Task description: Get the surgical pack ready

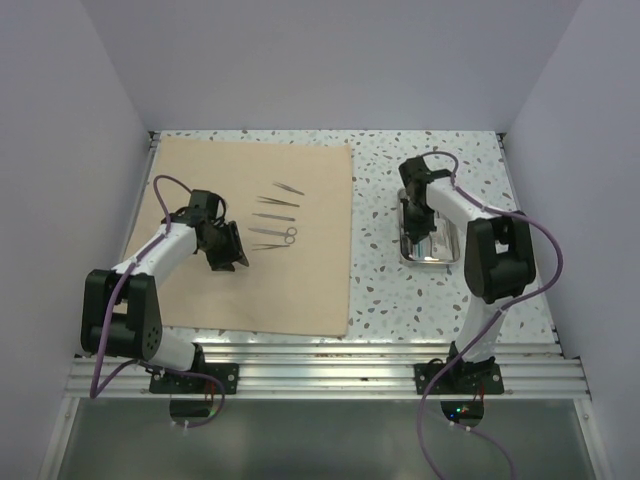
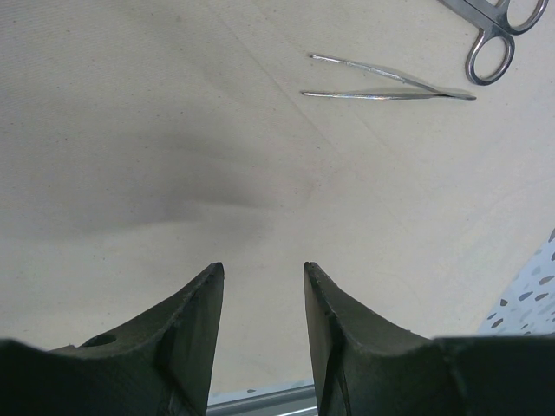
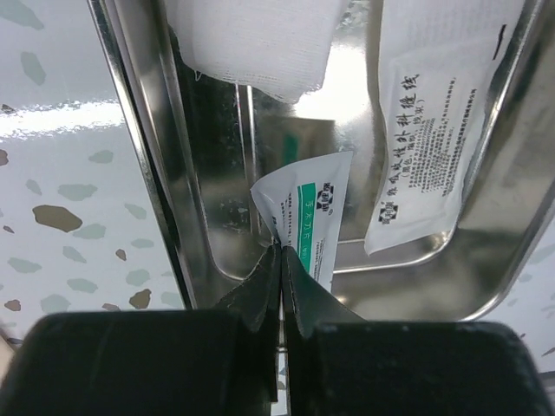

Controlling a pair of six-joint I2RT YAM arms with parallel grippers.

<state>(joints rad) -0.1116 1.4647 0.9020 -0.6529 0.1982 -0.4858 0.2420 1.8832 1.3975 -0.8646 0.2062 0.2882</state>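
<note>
Right gripper [image 3: 279, 251] closed, pinching lower corner of white-and-green packet [image 3: 316, 217] inside steel tray [image 3: 139, 130] (gauze pad [image 3: 251, 39] and printed white packet [image 3: 425, 130] also lie there) | left gripper [image 2: 263, 269] half open, empty, above tan cloth [image 2: 173, 130] | steel instruments [image 1: 277, 218] in a row on cloth | tray on tabletop [image 1: 380, 200], right of cloth
</note>
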